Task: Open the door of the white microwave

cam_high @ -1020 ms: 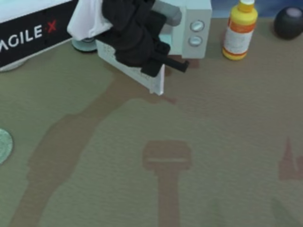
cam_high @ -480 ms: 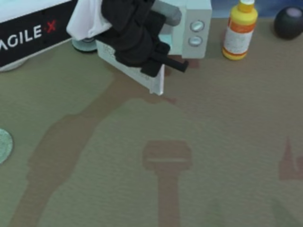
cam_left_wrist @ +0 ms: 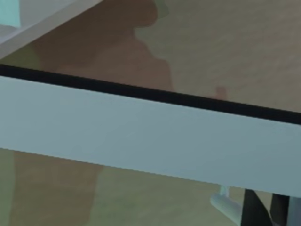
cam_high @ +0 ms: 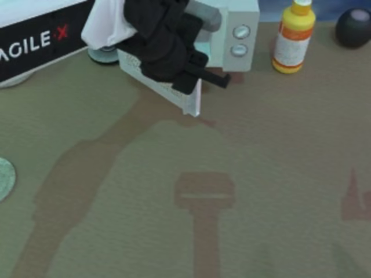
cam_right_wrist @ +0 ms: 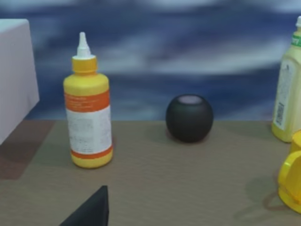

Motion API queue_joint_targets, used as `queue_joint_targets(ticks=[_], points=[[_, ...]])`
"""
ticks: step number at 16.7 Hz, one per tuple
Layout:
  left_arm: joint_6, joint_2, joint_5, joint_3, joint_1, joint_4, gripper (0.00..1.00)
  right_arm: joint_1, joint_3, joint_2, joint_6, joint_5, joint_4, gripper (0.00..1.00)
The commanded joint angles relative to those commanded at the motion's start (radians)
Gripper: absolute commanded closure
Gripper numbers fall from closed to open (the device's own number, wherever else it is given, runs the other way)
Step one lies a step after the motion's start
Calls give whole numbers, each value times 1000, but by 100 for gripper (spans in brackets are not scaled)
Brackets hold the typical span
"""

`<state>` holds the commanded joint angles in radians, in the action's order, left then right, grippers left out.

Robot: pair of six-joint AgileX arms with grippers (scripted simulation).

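**Swinging door stands well out from the microwave front**

Standing at the far edge of the table (cam_high: pixel 261 191), a little left of centre, the white microwave (cam_high: pixel 243 17) shows its two round knobs on the panel at its right. The door (cam_high: pixel 188 98) is hinged at the left and angles out toward the near side, its free edge well apart from the microwave's front, so the pale interior is exposed behind it. In the left wrist view the door's edge (cam_left_wrist: pixel 150 136) fills the picture as a pale band with a dark line along it.

The left gripper (cam_high: pixel 223 79) reaches in over the door's top edge, its dark fingers pointing right in front of the knob panel; whether they are spread or closed on anything cannot be told from these views.

A yellow bottle (cam_high: pixel 294 37) stands just right of the microwave, and a dark round speaker (cam_high: pixel 352 27) sits farther right, near the table's far right corner. The right wrist view shows both of them, plus part of a yellow mug (cam_right_wrist: pixel 290 176) and another pale bottle (cam_right_wrist: pixel 288 89). Of the right gripper (cam_right_wrist: pixel 89 214) only a dark tip shows there; its finger state cannot be told.
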<state>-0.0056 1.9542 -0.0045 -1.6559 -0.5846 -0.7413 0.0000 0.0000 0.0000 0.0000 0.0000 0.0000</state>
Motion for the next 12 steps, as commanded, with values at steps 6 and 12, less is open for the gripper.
queue_joint_targets(ticks=[6, 12], points=[[29, -15, 23, 26, 6, 5, 100, 0, 0, 0, 0, 0, 0, 0], [147, -74, 86, 99, 47, 19, 100, 0, 0, 0, 0, 0, 0, 0]])
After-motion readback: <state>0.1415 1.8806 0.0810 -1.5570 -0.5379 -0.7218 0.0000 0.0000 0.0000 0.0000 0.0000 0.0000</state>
